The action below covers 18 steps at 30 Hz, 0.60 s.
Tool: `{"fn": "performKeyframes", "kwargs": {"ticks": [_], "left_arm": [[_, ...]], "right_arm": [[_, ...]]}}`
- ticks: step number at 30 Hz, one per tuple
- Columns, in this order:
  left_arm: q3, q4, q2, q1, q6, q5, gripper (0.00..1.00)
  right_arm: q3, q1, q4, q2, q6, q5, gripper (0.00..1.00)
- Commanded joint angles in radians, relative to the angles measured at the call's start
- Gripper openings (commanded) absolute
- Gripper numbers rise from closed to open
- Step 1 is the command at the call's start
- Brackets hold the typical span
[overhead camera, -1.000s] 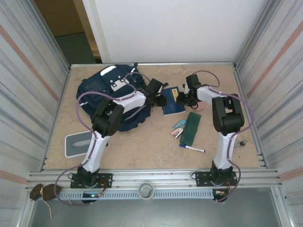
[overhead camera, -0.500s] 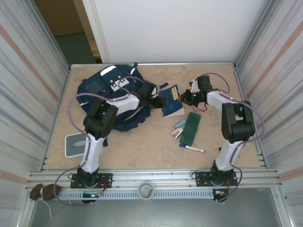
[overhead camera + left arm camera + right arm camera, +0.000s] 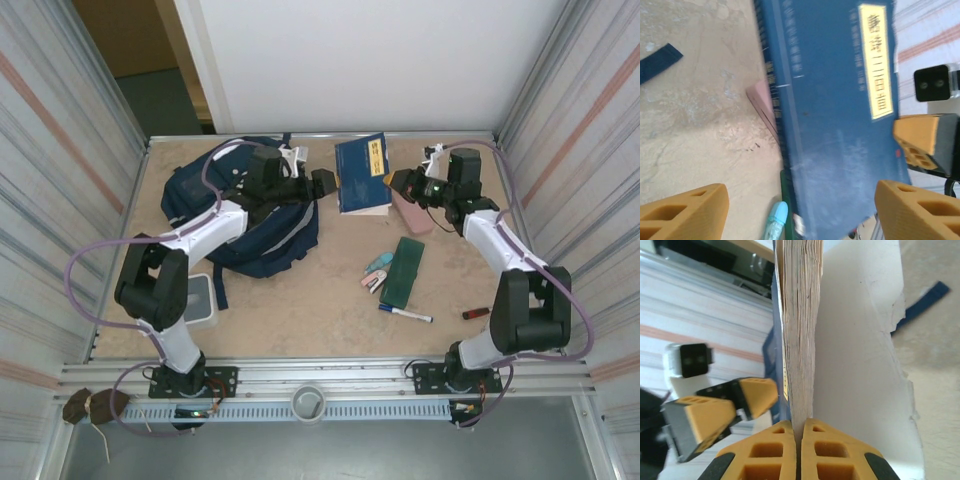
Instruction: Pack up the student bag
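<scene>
The student bag (image 3: 240,215), a big navy backpack, lies at the left of the table. A navy book with a yellow label (image 3: 362,175) is held cover up above the table's back middle. My right gripper (image 3: 402,186) is shut on the book's right edge; in the right wrist view its fingertips (image 3: 801,432) pinch the page block (image 3: 800,335). My left gripper (image 3: 326,184) stands open just left of the book. In the left wrist view the book cover (image 3: 835,115) lies ahead of the wide left gripper (image 3: 802,212), with nothing gripped.
A green pencil case (image 3: 403,270), pale highlighters (image 3: 377,267), a marker (image 3: 405,315), a pink block (image 3: 412,215) and a small red thing (image 3: 476,313) lie at the right. A white box (image 3: 201,300) sits by the left arm. Pale striped walls close both sides.
The right gripper shut on the book and raised it from the table toward the back. The left gripper opened wide and moved back over the bag.
</scene>
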State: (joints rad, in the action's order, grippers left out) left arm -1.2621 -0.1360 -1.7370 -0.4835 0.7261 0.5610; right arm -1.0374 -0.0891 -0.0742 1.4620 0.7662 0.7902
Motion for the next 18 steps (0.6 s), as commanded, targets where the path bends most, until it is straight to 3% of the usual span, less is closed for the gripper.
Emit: {"fn": "performKeyframes", "kwargs": {"ticks": [1, 5, 7, 13, 16, 18], "left_arm": [[0.022, -0.051, 0.028, 0.013, 0.053, 0.084, 0.79], [0.036, -0.187, 0.029, 0.015, 0.125, 0.172, 0.78], [0.035, -0.221, 0.03, 0.016, 0.138, 0.2, 0.72], [0.044, -0.278, 0.049, 0.016, 0.155, 0.233, 0.29], [0.071, -0.342, 0.081, 0.02, 0.178, 0.252, 0.14], [0.083, -0.37, 0.11, 0.02, 0.184, 0.267, 0.06]], "right_arm": [[0.004, -0.03, -0.079, -0.074, 0.068, 0.064, 0.0], [0.007, -0.066, -0.076, -0.092, 0.066, 0.067, 0.0], [0.01, -0.076, -0.078, -0.085, 0.059, 0.078, 0.0], [-0.016, -0.082, 0.01, -0.058, -0.037, 0.094, 0.0], [-0.03, -0.069, 0.062, -0.057, -0.091, 0.1, 0.0], [-0.023, -0.057, 0.06, -0.068, -0.099, 0.117, 0.19]]}}
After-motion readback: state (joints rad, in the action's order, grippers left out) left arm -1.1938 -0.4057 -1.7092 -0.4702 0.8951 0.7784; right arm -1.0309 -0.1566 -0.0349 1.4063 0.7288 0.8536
